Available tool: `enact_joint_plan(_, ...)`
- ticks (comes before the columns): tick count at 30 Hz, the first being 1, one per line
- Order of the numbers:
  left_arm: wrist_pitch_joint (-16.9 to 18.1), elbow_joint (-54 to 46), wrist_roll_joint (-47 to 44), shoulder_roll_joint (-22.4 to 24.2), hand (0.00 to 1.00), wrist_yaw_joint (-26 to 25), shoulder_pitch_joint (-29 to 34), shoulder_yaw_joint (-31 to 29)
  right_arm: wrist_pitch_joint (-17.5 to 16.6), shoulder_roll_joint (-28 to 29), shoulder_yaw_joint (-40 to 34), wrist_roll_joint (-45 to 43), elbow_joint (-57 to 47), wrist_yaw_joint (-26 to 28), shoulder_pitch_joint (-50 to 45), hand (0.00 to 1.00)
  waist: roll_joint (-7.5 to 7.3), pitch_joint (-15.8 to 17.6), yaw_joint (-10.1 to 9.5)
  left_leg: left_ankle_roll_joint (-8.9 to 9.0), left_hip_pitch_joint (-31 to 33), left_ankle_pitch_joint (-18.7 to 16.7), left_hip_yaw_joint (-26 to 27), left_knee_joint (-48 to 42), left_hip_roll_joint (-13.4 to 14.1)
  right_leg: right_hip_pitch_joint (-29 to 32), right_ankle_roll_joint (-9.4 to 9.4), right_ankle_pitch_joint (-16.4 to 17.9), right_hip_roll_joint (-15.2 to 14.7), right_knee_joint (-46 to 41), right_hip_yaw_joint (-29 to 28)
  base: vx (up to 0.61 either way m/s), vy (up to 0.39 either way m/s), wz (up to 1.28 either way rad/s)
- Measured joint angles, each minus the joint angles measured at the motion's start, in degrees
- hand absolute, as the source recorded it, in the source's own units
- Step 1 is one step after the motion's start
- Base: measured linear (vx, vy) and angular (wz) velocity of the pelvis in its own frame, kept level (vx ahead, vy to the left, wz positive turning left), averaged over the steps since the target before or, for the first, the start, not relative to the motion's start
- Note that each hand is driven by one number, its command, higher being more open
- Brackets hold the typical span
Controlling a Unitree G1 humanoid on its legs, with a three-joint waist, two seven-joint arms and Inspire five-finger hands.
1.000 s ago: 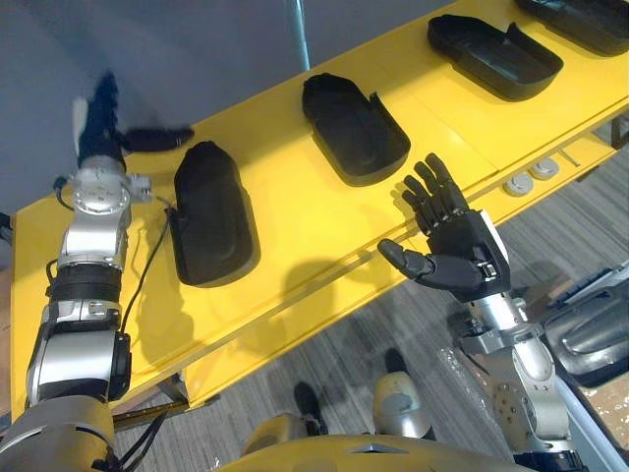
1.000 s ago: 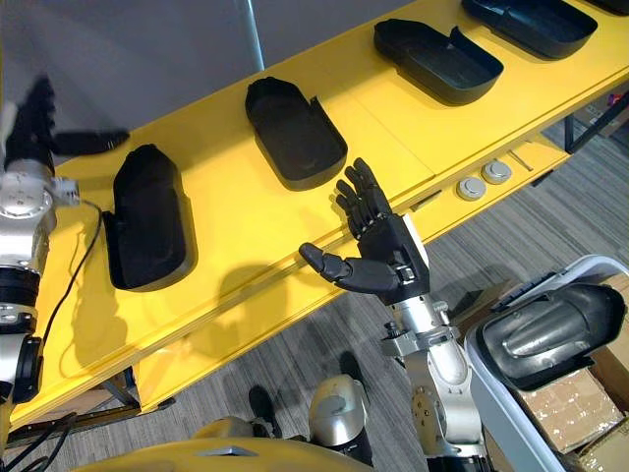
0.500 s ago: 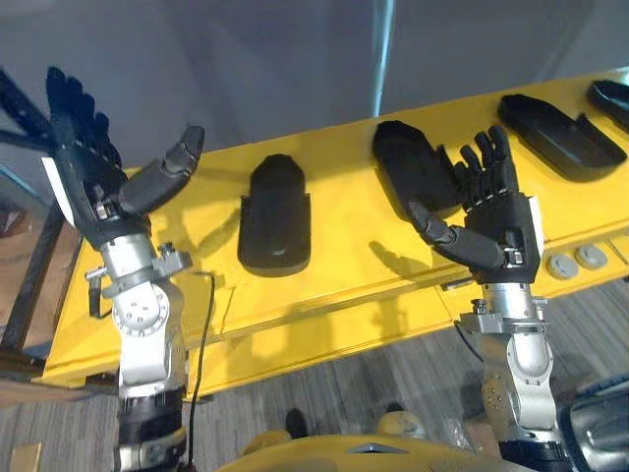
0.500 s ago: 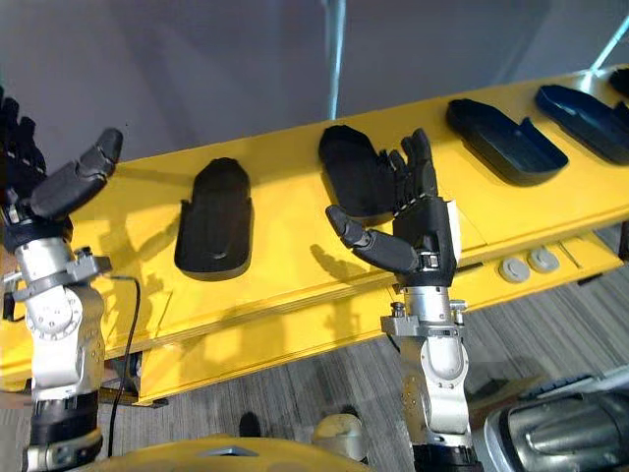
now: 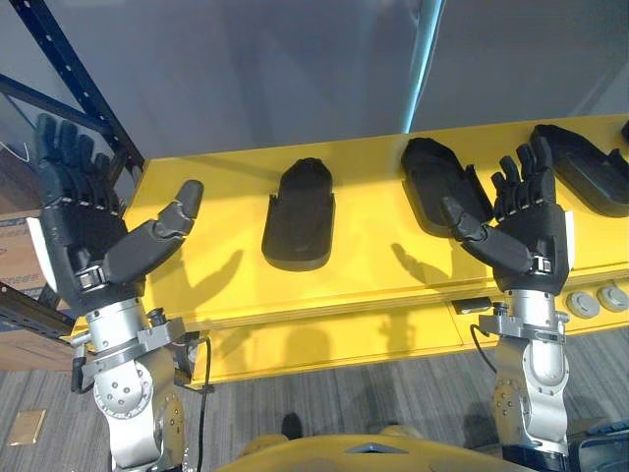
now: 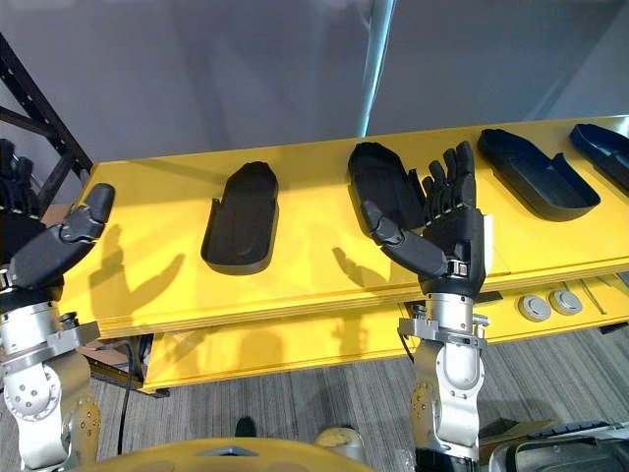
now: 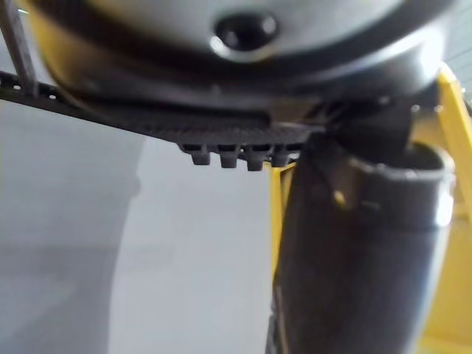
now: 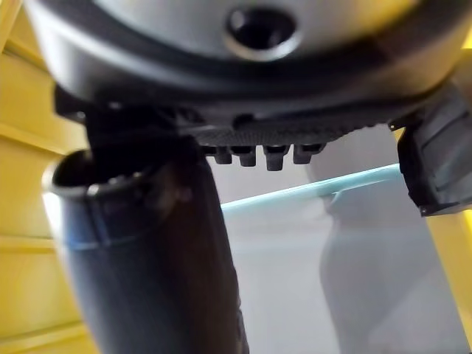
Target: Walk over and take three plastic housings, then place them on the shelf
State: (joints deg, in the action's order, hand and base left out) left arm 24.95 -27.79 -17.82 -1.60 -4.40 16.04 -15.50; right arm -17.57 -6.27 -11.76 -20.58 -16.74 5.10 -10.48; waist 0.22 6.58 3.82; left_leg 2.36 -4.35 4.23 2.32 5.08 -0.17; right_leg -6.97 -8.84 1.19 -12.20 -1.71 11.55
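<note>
Left eye view takes in the whole left hand (image 5: 84, 246), raised at the left end of the yellow shelf (image 5: 373, 251) with its fingers (image 5: 61, 157) straight and spread and its thumb standing out to the side. It holds nothing. The right hand (image 5: 526, 236) is raised in the same way, fingers straight, thumb out and palm empty, in front of the second housing (image 5: 432, 182), part of which it hides. Black plastic housings lie in a row on the shelf, untouched: the first housing (image 5: 300, 214) between the two hands, the third housing (image 5: 580, 167) further right. The right eye view takes in a fourth housing (image 6: 601, 147) at its right edge, along with two round silver discs (image 6: 536, 308) on the shelf's lower front ledge near the right wrist. A dark blue rack upright (image 5: 69, 74) slants behind the left hand. The wrist views add the close look: each shows a thick dark thumb and a row of fingertips (image 7: 236, 156) with open air past them — grey wall (image 7: 147, 258) for the left, and a pale teal strip (image 8: 310, 193) for the right.
</note>
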Motion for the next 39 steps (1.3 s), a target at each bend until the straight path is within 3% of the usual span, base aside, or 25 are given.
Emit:
enact_joint_plan(4,0.0,-0.1,-3.0,1.1,1.0,1.9,0.3,-0.2,0.0,0.1,0.3,0.2,0.0,-1.6,0.0,1.0,-1.08,-0.7,-0.85,0.09,0.9,0.2,-0.9,0.0,0.0,0.3,0.01,0.0,0.0,0.2,0.9,0.0,-0.001,0.13)
enact_joint_plan(5,1.4,-0.1,-4.6,1.9,1.0,2.0,0.3,-0.3,0.0,2.0,1.4,2.1,0.3,-4.0,0.1,1.0,-3.12,-1.0,-1.94,0.34,1.0,0.4,-0.5,0.0,0.5,0.7,0.66,0.1,0.4,-0.2,0.8,0.0,0.0,0.04)
enact_joint_plan(14,1.0,-0.1,-4.7,1.9,1.0,2.0,0.7,1.6,0.0,2.0,1.4,2.3,0.3,-4.0,-2.0,1.0,-3.36,-0.5,-1.8,0.11,0.8,0.5,0.0,0.0,0.5,0.8,0.73,-0.1,0.5,-0.4,-0.3,0.0,0.0,-0.02)
enact_joint_plan(22,-6.6,0.4,-2.9,1.6,1.0,4.5,5.4,6.4,-0.2,2.1,2.2,6.4,-2.1,-5.5,-7.4,1.0,-2.22,3.3,-0.33,-0.28,1.4,0.0,2.7,0.0,0.9,2.9,1.2,0.6,0.8,-1.1,-3.1,-0.04,0.008,-0.14)
enact_joint_plan(28,-7.5,0.9,4.3,-1.1,1.0,9.2,5.3,7.8,-0.3,2.1,1.1,6.7,-3.6,-5.2,-8.3,1.0,-2.08,3.3,-0.32,0.0,1.8,-0.1,1.9,-0.3,1.1,2.6,0.54,-0.2,0.9,-1.1,-2.4,0.05,-0.001,0.11)
enact_joint_plan(32,-8.6,2.2,8.4,-4.6,1.0,11.7,6.3,7.0,-0.4,1.4,1.0,6.7,-4.5,-3.6,-7.9,1.0,-1.71,3.4,-0.54,-0.35,1.8,-2.5,2.2,-2.4,1.0,1.7,0.31,-0.3,0.6,-1.3,-2.9,0.02,0.028,-0.03)
enact_joint_plan(39,-10.4,5.5,14.0,-7.7,1.0,15.6,7.2,3.2,-0.3,-1.9,-3.3,6.3,-4.6,-1.5,-7.8,1.0,1.04,5.0,-0.31,-0.46,1.9,-2.9,2.9,-2.7,1.1,1.8,0.27,-0.3,0.6,-1.2,-3.5,0.0,0.011,-0.03)
